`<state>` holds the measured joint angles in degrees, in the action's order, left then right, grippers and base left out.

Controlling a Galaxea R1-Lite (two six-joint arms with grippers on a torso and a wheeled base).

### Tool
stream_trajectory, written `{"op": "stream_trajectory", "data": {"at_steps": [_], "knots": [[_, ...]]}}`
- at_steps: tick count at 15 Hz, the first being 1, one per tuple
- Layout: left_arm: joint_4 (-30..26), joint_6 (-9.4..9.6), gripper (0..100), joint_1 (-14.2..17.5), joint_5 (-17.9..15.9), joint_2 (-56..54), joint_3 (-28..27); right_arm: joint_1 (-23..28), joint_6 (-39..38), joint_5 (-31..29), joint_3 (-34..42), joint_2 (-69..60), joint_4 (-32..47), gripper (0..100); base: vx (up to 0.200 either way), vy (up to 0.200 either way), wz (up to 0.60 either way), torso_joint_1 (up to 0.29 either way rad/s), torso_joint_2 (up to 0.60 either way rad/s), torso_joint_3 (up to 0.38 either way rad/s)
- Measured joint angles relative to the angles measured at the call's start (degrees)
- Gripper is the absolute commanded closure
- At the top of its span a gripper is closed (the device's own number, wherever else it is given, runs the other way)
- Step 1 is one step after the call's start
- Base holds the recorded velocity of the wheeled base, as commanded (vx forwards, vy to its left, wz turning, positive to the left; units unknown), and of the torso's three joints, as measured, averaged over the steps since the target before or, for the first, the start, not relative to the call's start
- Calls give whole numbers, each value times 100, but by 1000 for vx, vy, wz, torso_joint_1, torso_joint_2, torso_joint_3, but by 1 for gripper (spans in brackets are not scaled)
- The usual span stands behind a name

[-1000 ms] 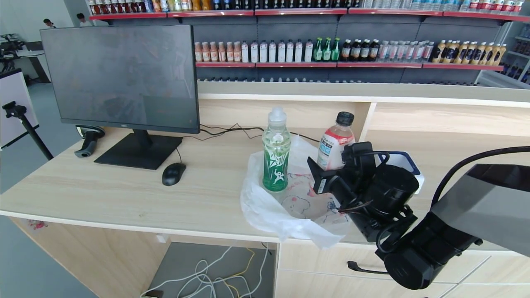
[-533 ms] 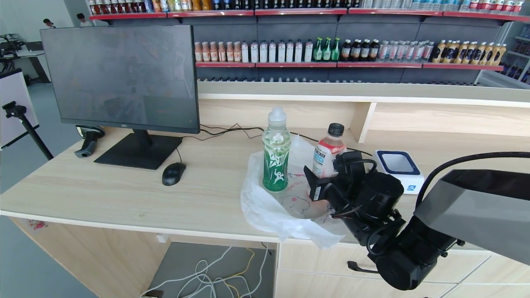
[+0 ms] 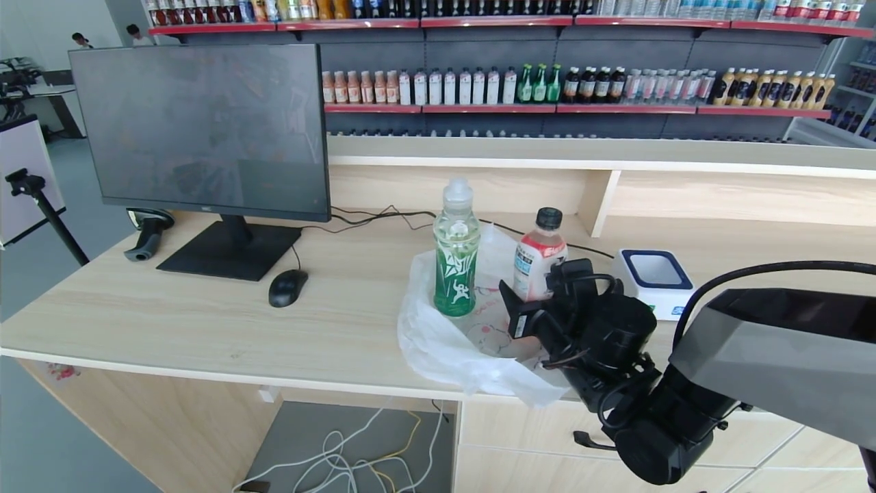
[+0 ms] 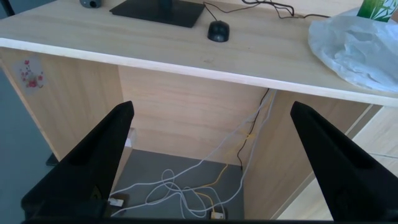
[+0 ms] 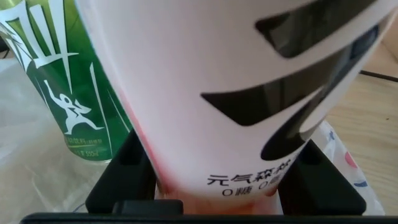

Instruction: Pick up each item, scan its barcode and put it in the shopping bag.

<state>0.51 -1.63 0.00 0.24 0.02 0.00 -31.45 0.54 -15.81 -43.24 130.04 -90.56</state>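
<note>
- Right end effector is clamped on the lower half of the pink bottle, a black finger on each side; in the right wrist view the bottle is pressed tight between them.
- The pink bottle stands nearly upright, black cap on top, over the shopping bag. I can't tell whether its base touches the plastic.
- Just beside it, on the robot's left, the green bottle stands upright on the bag, and it sits close in the right wrist view.
- On the other side is the scanner box, white with a blue-rimmed window, lying flat on the bench and apart from the bottle.
- Further left are the mouse, the monitor and a handheld scanner; cables trail behind the green bottle.
- Shelves of drinks line the back wall.
- The right arm comes up from the lower right, wrist angled in over the bench edge.
- Left end effector has its fingers spread wide with nothing between them, low in front of the bench and facing the space underneath, the bag up on top.
</note>
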Motion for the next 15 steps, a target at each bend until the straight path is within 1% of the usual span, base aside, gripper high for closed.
{"op": "stream_trajectory", "data": {"at_steps": [4, 5, 7, 15], "knots": [[0, -2, 0, 0, 0, 0, 0, -57, -33, -13, 82, 95, 7, 100, 0, 0, 0, 0, 0, 0], [-2, -2, 0, 0, 0, 0, 0, -93, -46, -15, 116, 100, 33, 0, 0, 0, 0, 0, 0, 0], [-7, 0, 0, 0, -2, 0, 0, -121, -61, 7, 162, 150, 191, 0, 0, 0, 0, 0, 0, 0], [-2, -2, 0, 0, 0, 0, 0, -126, -133, 2, 176, 61, 76, 0, 0, 0, 0, 0, 0, 0]]}}
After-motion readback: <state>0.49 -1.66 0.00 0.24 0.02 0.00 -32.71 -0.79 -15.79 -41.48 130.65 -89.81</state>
